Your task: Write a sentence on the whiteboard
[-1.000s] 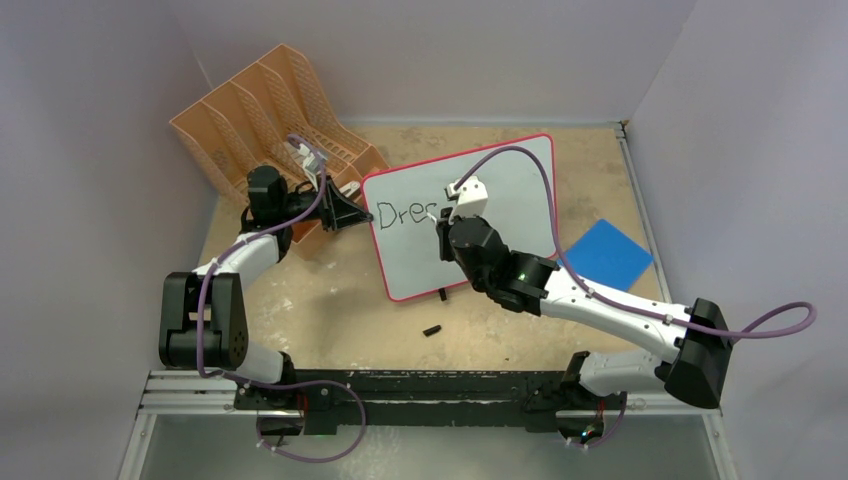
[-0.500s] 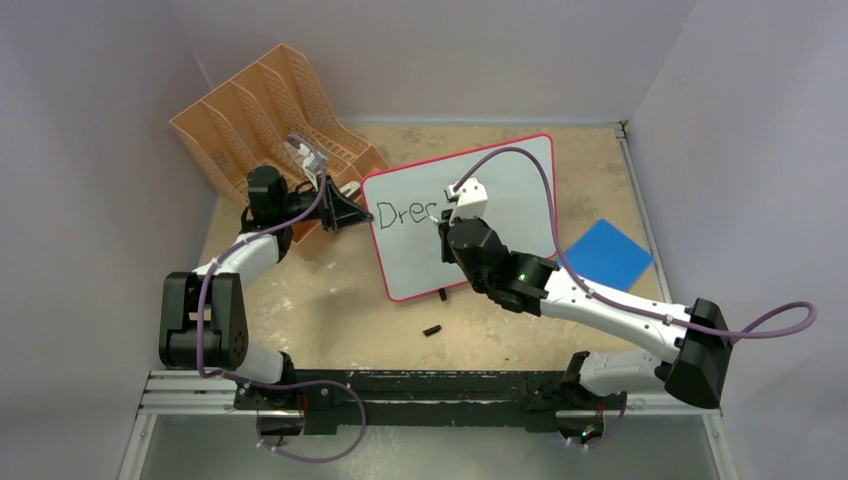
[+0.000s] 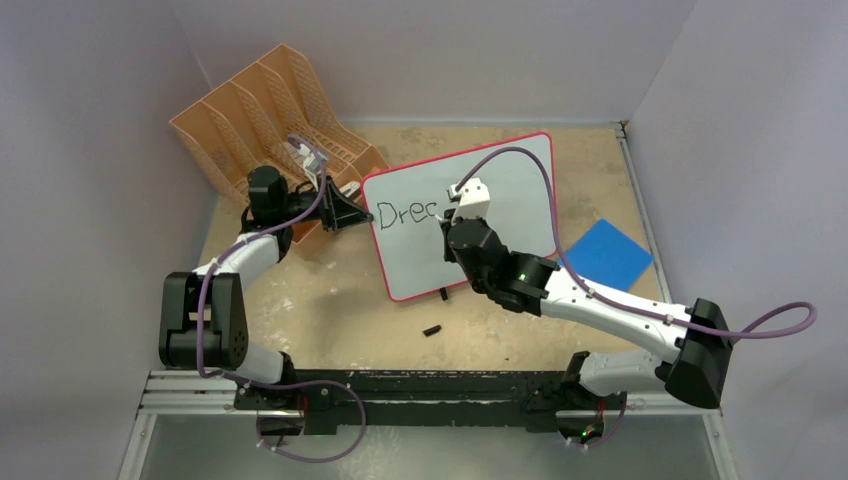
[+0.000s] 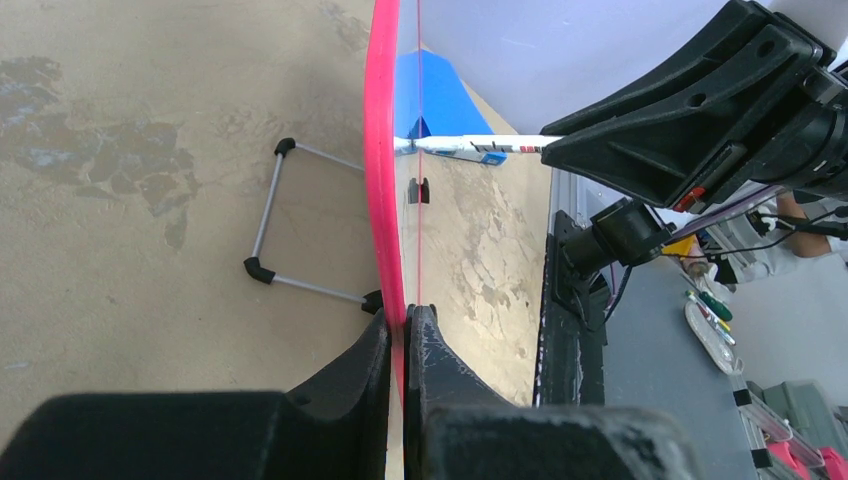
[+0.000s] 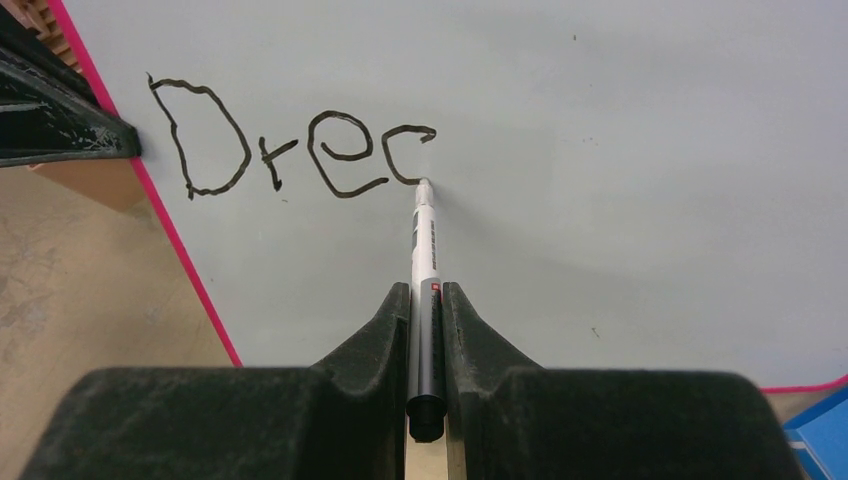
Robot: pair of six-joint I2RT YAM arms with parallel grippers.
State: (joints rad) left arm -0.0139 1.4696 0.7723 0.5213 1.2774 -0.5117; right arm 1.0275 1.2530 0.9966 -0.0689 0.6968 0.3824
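Left claw (image 4: 404, 318) clamps whiteboard (image 4: 383, 150) edge | right claw (image 5: 427, 295) grips marker (image 5: 425, 240) | bare surface right of sentence (image 5: 290, 150)

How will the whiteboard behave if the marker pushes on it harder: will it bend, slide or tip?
The whiteboard is probably stiff: its edge looks straight. It rests on a thin wire stand, so it may tip or slide; the left gripper, shut on its frame, likely prevents that.
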